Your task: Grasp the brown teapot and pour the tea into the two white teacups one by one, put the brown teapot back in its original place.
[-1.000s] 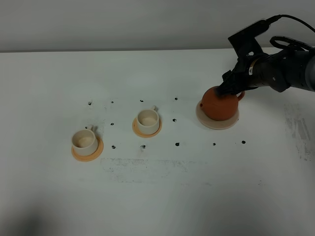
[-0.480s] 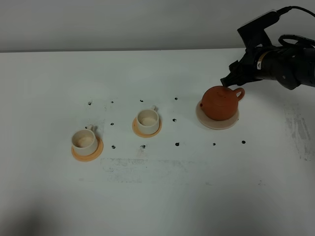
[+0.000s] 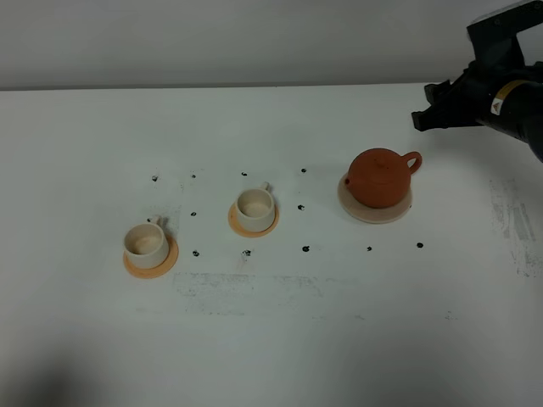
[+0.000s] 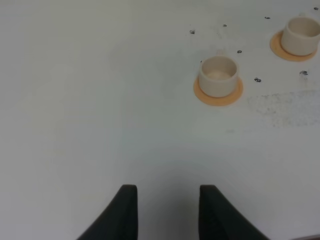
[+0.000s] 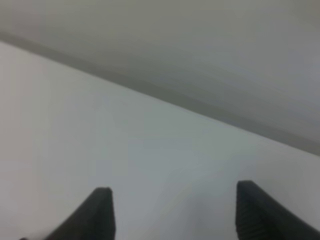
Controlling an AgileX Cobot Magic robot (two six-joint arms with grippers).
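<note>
The brown teapot (image 3: 377, 176) sits upright on its pale coaster (image 3: 373, 212) at the right, handle toward the right. My right gripper (image 3: 428, 106) hovers open above and to the right of it, apart from it; the right wrist view shows the gripper (image 5: 175, 215) empty over bare table. Two white teacups (image 3: 254, 206) (image 3: 146, 242) rest on orange saucers left of the teapot. The left wrist view shows the same cups (image 4: 217, 75) (image 4: 300, 35) well ahead of my left gripper (image 4: 165, 210), whose fingers stand apart with nothing between. The tea is hidden.
The white table (image 3: 280, 339) carries small black dots around the cups and a scuffed patch (image 3: 246, 288) in front of them. A grey wall (image 3: 212, 42) runs along the table's far edge.
My right gripper has let go of the teapot's top and pulled away up and to the right. The teapot stays on its coaster. The cups have not moved.
</note>
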